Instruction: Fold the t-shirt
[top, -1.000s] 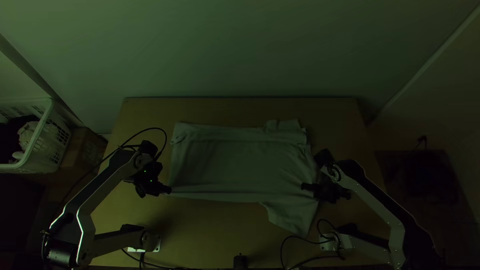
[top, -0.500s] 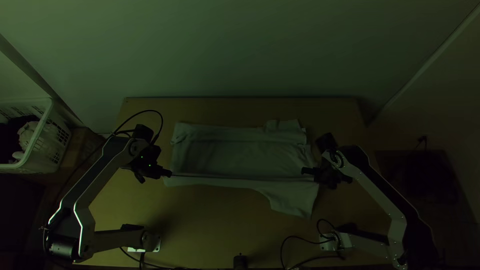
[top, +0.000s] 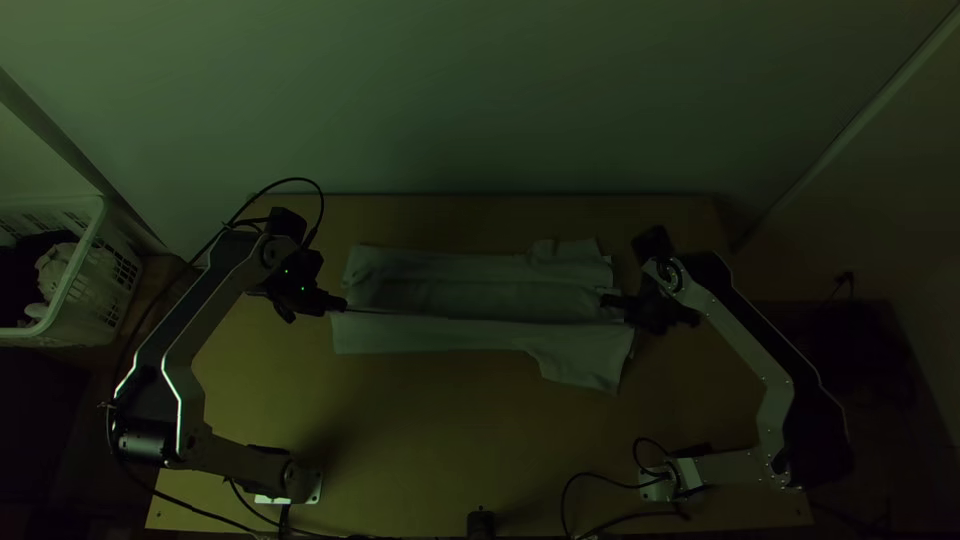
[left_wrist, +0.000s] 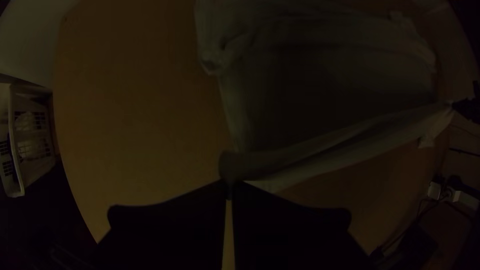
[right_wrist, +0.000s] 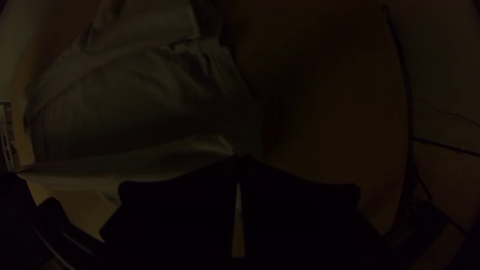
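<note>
Top view, t-shirt: one pale cloth shirt (top: 450, 335), partly folded, centred on the light wooden tabletop (top: 430, 450)
Top view, room: one white plastic basket (top: 100, 275), nine o'clock; pale wall (top: 480, 100), twelve
Top view, pincers: two; black left pincer (top: 338, 304) at shirt's nine, black right pincer (top: 628, 308) at three
Left wrist view: left pincer (left_wrist: 230, 185) together, clamped on t-shirt
Right wrist view: right pincer (right_wrist: 240, 159) likewise

You had one left arm (top: 190, 335) and one right arm (top: 750, 350), one left gripper (top: 338, 303) and one right gripper (top: 608, 300), two of each; one t-shirt (top: 450, 335) on one table (top: 420, 430); and one basket (top: 112, 265) on the left.
</note>
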